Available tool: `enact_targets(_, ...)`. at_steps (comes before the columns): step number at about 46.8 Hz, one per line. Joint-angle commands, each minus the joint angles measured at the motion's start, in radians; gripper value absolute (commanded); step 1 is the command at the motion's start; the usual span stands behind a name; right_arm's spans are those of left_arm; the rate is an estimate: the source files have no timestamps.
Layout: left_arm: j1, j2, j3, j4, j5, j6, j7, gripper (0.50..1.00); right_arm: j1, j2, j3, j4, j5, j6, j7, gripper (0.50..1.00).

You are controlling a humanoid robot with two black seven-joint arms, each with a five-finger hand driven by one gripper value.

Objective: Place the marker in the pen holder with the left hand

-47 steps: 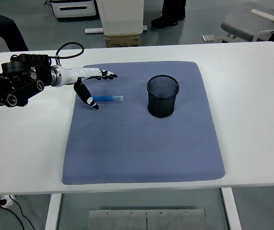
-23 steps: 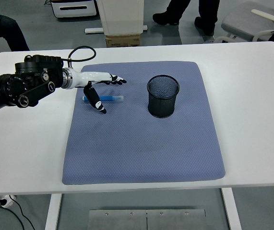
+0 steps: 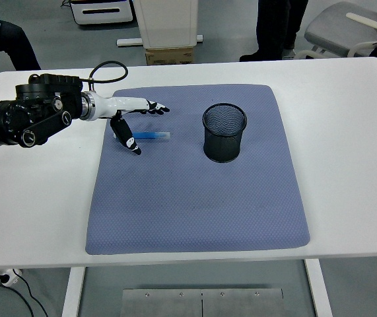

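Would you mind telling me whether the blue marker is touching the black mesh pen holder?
Apart. The head view shows bare blue mat between the blue marker and the black mesh pen holder.

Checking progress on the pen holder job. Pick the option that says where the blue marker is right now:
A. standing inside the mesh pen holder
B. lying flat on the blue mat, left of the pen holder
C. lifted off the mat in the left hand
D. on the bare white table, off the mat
B: the blue marker lies flat on the mat, left of the pen holder, with the open left hand over its left end.
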Motion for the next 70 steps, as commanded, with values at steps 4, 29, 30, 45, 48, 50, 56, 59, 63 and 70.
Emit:
enact_targets(4,-0.001,-0.005,0.001,0.0,0.002,0.002,0.003,1.0,0.0,0.0,-0.001,-0.001,0.0,0.0,0.0,1.0)
enact_targets(29,0.002,-0.011,0.004,0.022,0.074,0.0,0.012,0.848,0.0,0.0,0.0,0.001,0.0,0.0,0.0,1.0)
enact_targets(30,0.002,-0.011,0.004,0.022,0.072,0.0,0.012,0.83,0.0,0.0,0.0,-0.001,0.0,0.0,0.0,1.0)
enact_targets(45,0.002,-0.022,0.018,0.022,0.072,0.0,0.014,0.763,0.0,0.0,0.0,-0.001,0.0,0.0,0.0,1.0)
enact_targets(48,0.002,-0.023,0.027,0.022,0.072,0.002,0.014,0.763,0.0,0.0,0.0,0.001,0.0,0.0,0.0,1.0)
enact_targets(50,0.002,-0.023,0.029,0.022,0.072,0.003,0.014,0.76,0.0,0.0,-0.001,-0.001,0.0,0.0,0.0,1.0)
enact_targets(56,0.003,-0.025,0.032,0.022,0.074,0.008,0.014,0.719,0.0,0.0,0.0,-0.001,0.0,0.0,0.0,1.0)
enact_targets(59,0.003,-0.025,0.035,0.022,0.074,0.008,0.014,0.713,0.0,0.0,0.0,0.001,0.0,0.0,0.0,1.0)
enact_targets(63,0.005,-0.025,0.046,0.022,0.074,0.009,0.014,0.701,0.0,0.0,0.0,-0.001,0.0,0.0,0.0,1.0)
enact_targets(70,0.005,-0.026,0.056,0.022,0.074,0.025,0.015,0.689,0.0,0.0,0.0,-0.001,0.0,0.0,0.0,1.0)
